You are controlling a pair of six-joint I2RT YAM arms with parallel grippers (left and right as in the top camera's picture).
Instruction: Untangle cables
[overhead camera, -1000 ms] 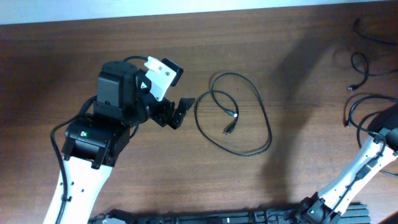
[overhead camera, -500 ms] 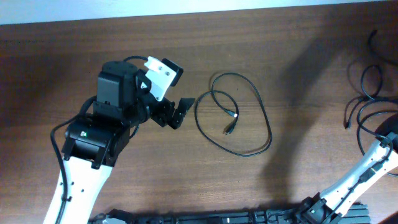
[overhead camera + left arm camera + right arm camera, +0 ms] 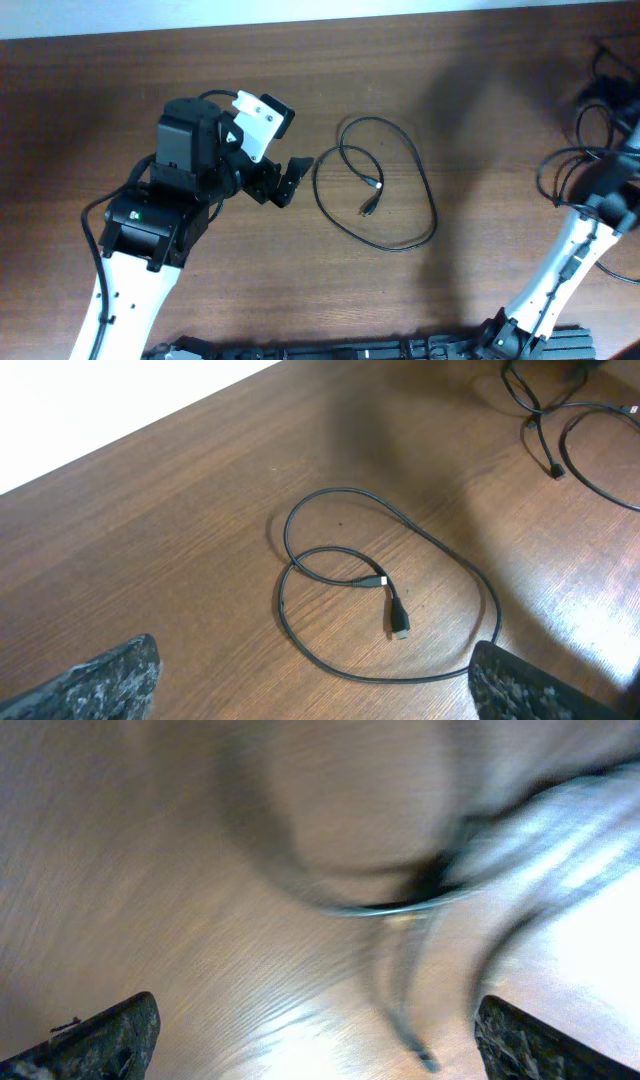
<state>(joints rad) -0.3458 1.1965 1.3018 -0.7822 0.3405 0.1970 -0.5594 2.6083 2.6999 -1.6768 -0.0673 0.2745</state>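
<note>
One loose cable (image 3: pixel 378 187) lies in a looped oval at mid-table, both plugs inside the loop. My left gripper (image 3: pixel 284 182) stands open just left of it, touching nothing. In the left wrist view the same cable (image 3: pixel 385 590) lies ahead of the open gripper (image 3: pixel 315 690), its plug (image 3: pixel 398 622) pointing toward me. More cables (image 3: pixel 565 172) are bunched at the right edge around my right arm (image 3: pixel 590 215). The right wrist view is motion-blurred: the right gripper (image 3: pixel 315 1045) is open over blurred cables (image 3: pixel 420 890), with nothing gripped.
The wooden table's far edge (image 3: pixel 320 22) meets a white surface. A black rail (image 3: pixel 330 350) runs along the near edge between the arm bases. The right-hand cords (image 3: pixel 560 420) also show at the left wrist view's top right.
The right arm has swung left, back in from the right edge, and the cords at the right edge have shifted with it. The left arm and the middle cable have not moved.
</note>
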